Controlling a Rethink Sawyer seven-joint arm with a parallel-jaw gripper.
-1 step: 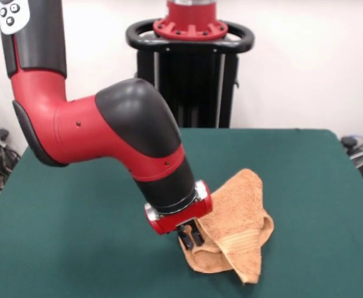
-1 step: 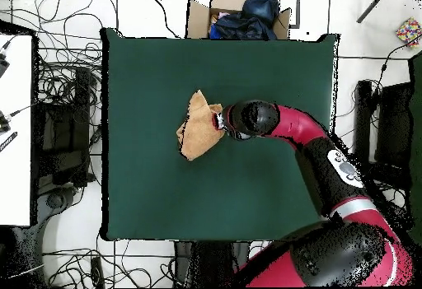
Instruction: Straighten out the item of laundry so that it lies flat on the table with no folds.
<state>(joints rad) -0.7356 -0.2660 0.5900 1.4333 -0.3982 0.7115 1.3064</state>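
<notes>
Front view, items counted: one orange-tan terry washcloth [image 1: 240, 220], looped pile, bunched in soft folds with a woven band showing near its lower end, lying right of centre toward the near edge. One wide rectangular tabletop in dark green felt-like cloth [image 1: 76, 248]. One red and black arm, glossy and rounded, ending in one black gripper [image 1: 191, 238] whose fingers [image 1: 197, 236] sit close together, pinched on the cloth's left edge. Overhead view: one washcloth [image 2: 198, 128], crumpled, near the table's [image 2: 165, 195] middle; one open cardboard box [image 2: 239, 16] holding dark fabric, beyond the table.
</notes>
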